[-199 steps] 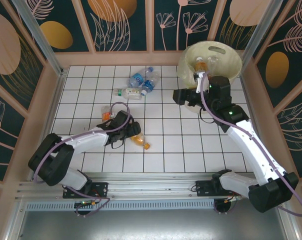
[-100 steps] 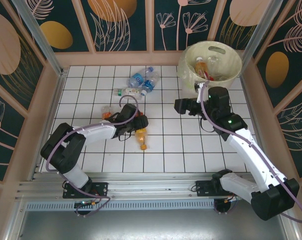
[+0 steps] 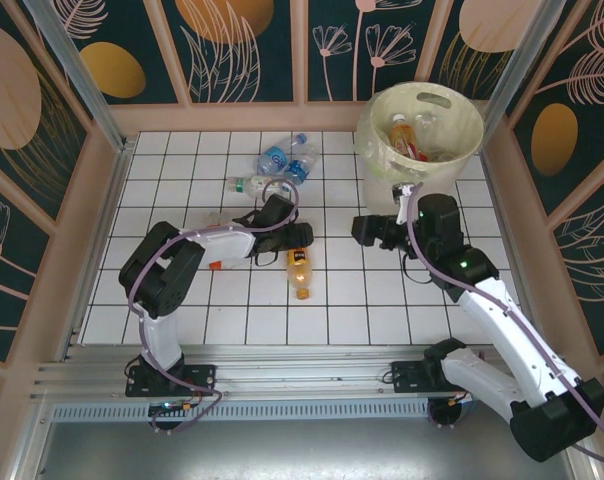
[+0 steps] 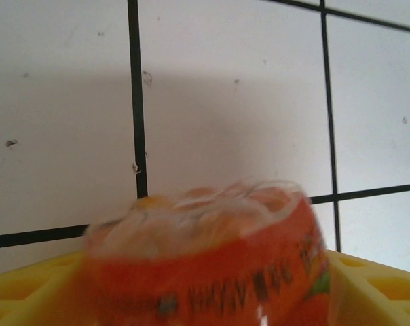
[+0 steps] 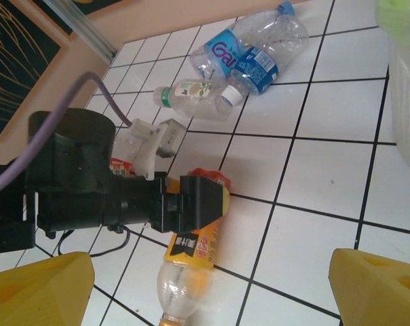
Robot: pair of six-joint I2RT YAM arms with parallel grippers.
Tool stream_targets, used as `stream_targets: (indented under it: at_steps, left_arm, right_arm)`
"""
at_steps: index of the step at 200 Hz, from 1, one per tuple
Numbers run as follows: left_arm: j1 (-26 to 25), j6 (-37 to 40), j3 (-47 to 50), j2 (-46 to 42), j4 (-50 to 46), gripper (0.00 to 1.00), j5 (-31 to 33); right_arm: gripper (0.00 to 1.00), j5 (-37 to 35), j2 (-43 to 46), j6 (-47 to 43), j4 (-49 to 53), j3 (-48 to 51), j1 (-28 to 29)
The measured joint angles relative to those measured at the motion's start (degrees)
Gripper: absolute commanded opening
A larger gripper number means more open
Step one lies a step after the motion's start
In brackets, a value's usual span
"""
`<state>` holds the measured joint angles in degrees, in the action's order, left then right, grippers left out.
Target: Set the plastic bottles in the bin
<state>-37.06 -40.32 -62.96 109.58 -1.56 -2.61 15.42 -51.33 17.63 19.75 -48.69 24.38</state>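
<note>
An orange bottle (image 3: 299, 272) with a yellow-red label lies on the tiles at mid-table, cap toward the near edge. My left gripper (image 3: 291, 244) is closing on its base end. In the left wrist view the bottle (image 4: 205, 265) fills the gap between the yellow fingers (image 4: 371, 288). My right gripper (image 3: 368, 231) hangs open in front of the bin (image 3: 466, 108), nothing between its fingers (image 5: 375, 285), looking down on the orange bottle (image 5: 191, 251). The bin holds several bottles (image 3: 403, 133). Clear blue-labelled bottles (image 3: 285, 157) and a green-labelled one (image 3: 254, 184) lie at the back.
A small orange-red bottle (image 3: 214, 265) lies partly under my left forearm. Wooden walls (image 3: 92, 210) ring the tiled table. The left arm's purple cable (image 3: 279, 190) loops above its wrist. Open tiles stretch between the orange bottle and the bin.
My left gripper swung right with the orange bottle, which turned its cap toward the near edge. My right gripper drew back from the bin's rim toward the table's middle.
</note>
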Motion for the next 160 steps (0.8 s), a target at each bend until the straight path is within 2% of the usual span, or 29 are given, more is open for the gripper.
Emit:
stream_targets:
  at_steps: [59,92,112,126,160]
  left_arm:
    - [0.00,1.55,-1.77,0.85,-1.09,0.57,-1.64]
    - [0.00,1.51,-1.07,0.52,1.25,0.58,-3.08]
    - [0.04,1.25,1.99,-1.97,4.68,0.59,-4.31]
    - [0.04,0.61,3.87,-4.81,7.02,0.60,-5.95]
    - [0.04,-2.19,3.06,-7.67,11.85,0.60,-10.51]
  right_arm:
    - [0.90,-0.50,1.05,1.86,-0.09,3.13,0.04]
    - [0.91,1.79,0.57,3.85,-0.39,5.53,0.04]
    - [0.93,5.88,-0.17,6.03,-2.40,7.72,0.11]
    - [0.99,9.25,-0.26,7.50,-4.13,10.01,0.17]
    - [0.99,14.86,-2.51,8.79,-9.22,13.92,1.66]
